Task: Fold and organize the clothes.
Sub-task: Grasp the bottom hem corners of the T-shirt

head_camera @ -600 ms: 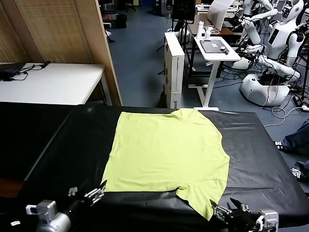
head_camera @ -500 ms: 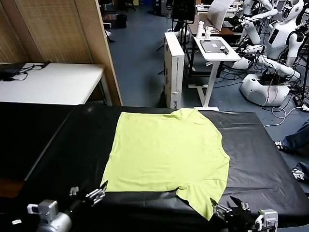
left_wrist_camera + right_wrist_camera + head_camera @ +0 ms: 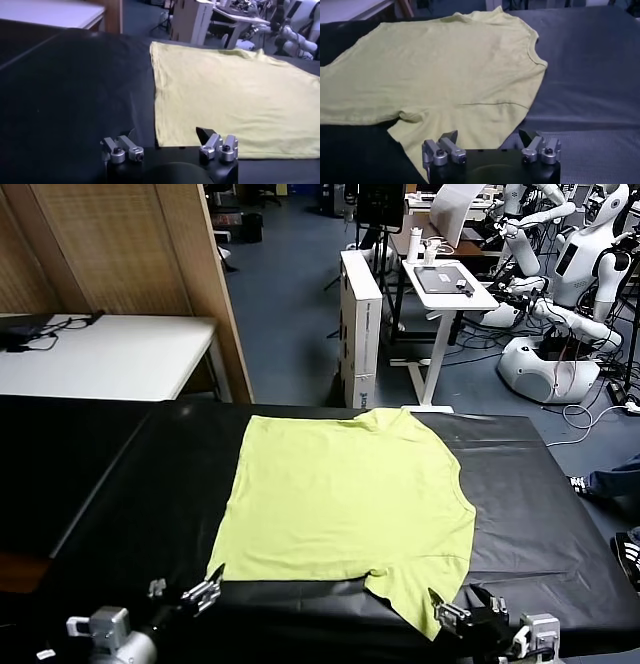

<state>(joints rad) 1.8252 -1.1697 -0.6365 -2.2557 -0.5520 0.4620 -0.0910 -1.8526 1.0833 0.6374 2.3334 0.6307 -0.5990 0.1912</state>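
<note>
The lime yellow-green T-shirt [image 3: 345, 499] lies flat, plain face up, on the black table [image 3: 120, 484], neck toward the right and one sleeve pointing at the near right. My left gripper [image 3: 186, 588] is open and empty at the near edge, just short of the shirt's near left hem corner [image 3: 159, 140]. The left wrist view shows that gripper [image 3: 160, 137] and the shirt [image 3: 225, 95]. My right gripper [image 3: 465, 612] is open and empty just past the near sleeve tip. In the right wrist view that gripper [image 3: 488, 135] hovers over the sleeve of the shirt [image 3: 445, 70].
A white table [image 3: 110, 354] and a wooden partition [image 3: 130, 244] stand at the back left. A tall white box [image 3: 360, 324], a white desk [image 3: 450, 284] and other robots [image 3: 560, 284] stand beyond the far edge. A person's shoe [image 3: 628, 549] is at the right.
The left gripper has sunk slightly toward the near edge in the head view and shifted a little right. The shirt has not moved.
</note>
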